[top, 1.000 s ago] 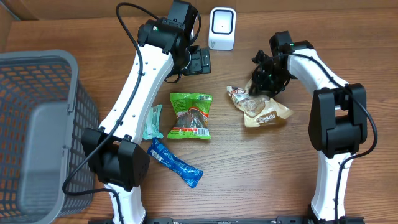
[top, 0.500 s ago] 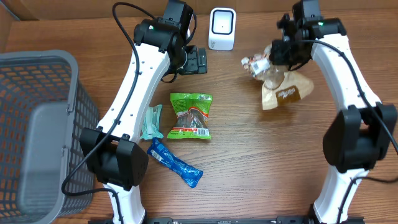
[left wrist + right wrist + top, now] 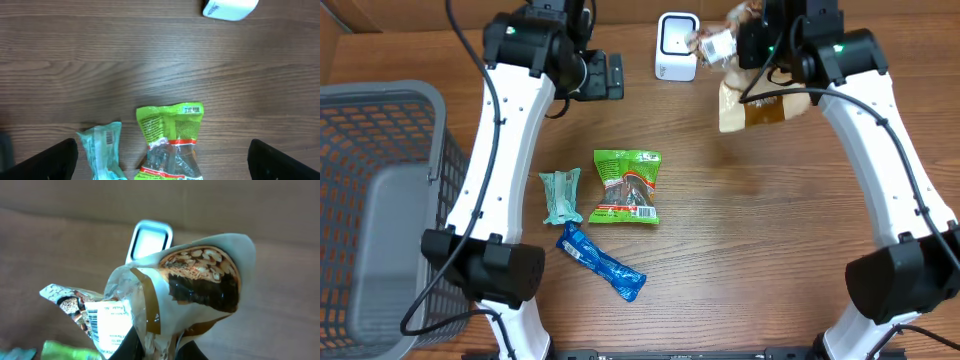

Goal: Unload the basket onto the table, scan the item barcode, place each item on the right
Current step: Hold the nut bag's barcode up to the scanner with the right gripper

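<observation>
Bag (image 3: 765,108): pinched by the right gripper (image 3: 752,42), hanging clear of the table (image 3: 770,230) just beside the scanner (image 3: 676,45); likely so its label (image 3: 106,322) can meet the window; whether it faces it, I cannot tell
Right arm: stretched to the far edge; jaws narrow on the bag
Left arm: raised, left of the scanner; left gripper (image 3: 610,77) wide, empty; probably parked clear
Green pack (image 3: 627,186): mid-table, well apart from the scanner

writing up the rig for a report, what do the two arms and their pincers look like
The left arm and right arm are white tubular links with chunky black joints. A thin black cable loops along each. The left pincer and right pincer are black.
</observation>
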